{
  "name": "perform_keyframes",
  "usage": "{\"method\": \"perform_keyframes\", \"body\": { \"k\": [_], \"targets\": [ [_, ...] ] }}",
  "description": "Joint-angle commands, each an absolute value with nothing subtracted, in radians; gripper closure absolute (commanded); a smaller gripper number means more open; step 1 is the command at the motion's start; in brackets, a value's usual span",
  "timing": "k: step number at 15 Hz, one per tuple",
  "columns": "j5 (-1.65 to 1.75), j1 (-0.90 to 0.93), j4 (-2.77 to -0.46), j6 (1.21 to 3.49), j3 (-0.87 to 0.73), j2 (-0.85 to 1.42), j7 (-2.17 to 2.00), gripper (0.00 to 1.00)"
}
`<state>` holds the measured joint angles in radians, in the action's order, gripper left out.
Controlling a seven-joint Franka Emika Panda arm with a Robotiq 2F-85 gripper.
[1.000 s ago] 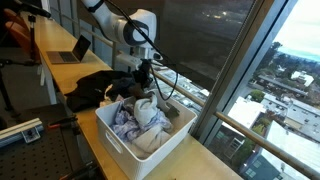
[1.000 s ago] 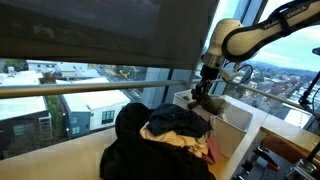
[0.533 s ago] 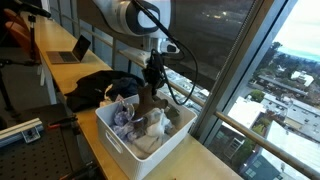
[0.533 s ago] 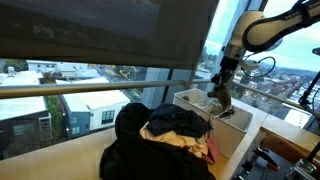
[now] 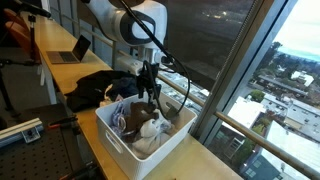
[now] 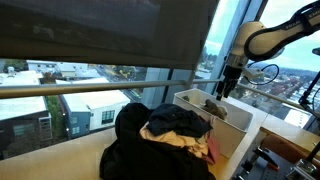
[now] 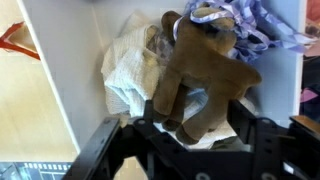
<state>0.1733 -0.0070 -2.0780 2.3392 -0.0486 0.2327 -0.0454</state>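
**Soft cloth, hard plastic**

You see the brown stuffed toy (image 7: pixel 205 75) as thick, matt cloth with a slightly fleecy look. The white cloth (image 7: pixel 128 70) under it looks thin and crinkled. The purple-patterned fabric (image 7: pixel 262 22) is light and matt. The white bin (image 5: pixel 112 138) is smooth plastic with a faint sheen.

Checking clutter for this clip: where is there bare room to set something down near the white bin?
Bare tabletop shows past the white bin, along the window, and beyond the dark clothes pile. The bin is packed full, a brown stuffed toy on top; the pile crowds its side.
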Motion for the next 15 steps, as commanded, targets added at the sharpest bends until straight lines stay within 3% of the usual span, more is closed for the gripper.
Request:
{"method": "perform_keyframes", "body": {
  "k": [1,10,15],
  "targets": [
    [0.171,0.024,-2.136,2.362,-0.020,0.163,-0.073,0.00],
    [0.184,0.175,-2.126,2.402,0.114,0.221,-0.148,0.00],
    [0.339,0.236,-2.037,2.426,0.105,0.286,-0.140,0.00]
  ]
}}
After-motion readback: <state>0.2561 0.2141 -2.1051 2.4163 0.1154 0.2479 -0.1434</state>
